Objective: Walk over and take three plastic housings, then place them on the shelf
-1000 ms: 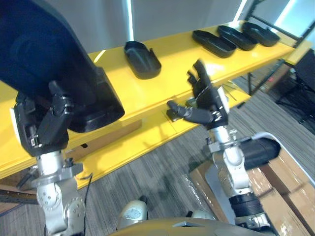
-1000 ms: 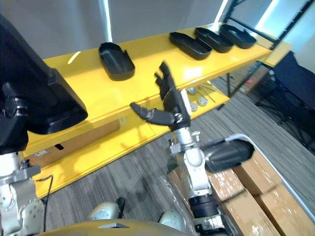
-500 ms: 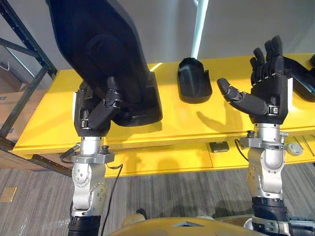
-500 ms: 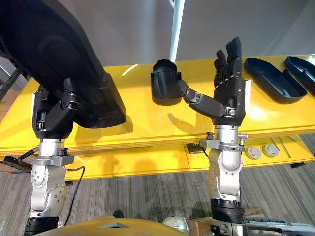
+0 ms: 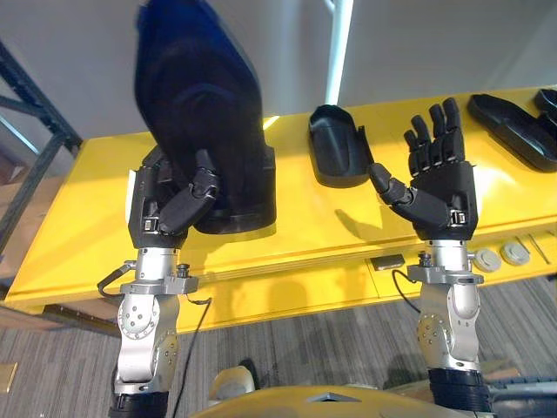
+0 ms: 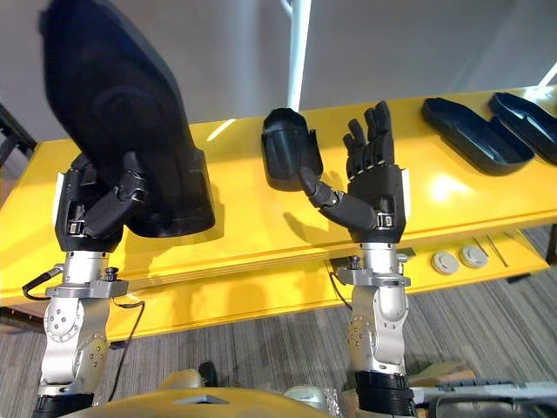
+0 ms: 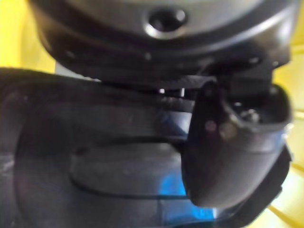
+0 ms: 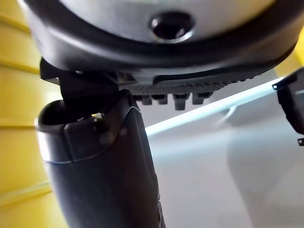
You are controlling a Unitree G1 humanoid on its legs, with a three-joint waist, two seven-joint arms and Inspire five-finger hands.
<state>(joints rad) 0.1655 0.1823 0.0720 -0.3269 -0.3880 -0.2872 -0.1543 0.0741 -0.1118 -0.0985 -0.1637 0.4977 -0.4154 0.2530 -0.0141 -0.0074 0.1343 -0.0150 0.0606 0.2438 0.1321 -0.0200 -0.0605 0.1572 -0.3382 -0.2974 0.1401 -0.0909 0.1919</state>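
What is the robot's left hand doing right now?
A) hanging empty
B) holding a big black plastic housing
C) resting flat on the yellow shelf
B: the left hand has its thumb curled round the large black housing, holding it upright.

Held housing [image 5: 204, 113]: upper end blurred, cut by frame at 12 o'clock; it hides the left hand [image 5: 161, 205] fingers. Farthest housing [image 6: 533, 111], 2 o'clock, cut off. Round items [image 5: 515, 253], 4 o'clock, unidentifiable.
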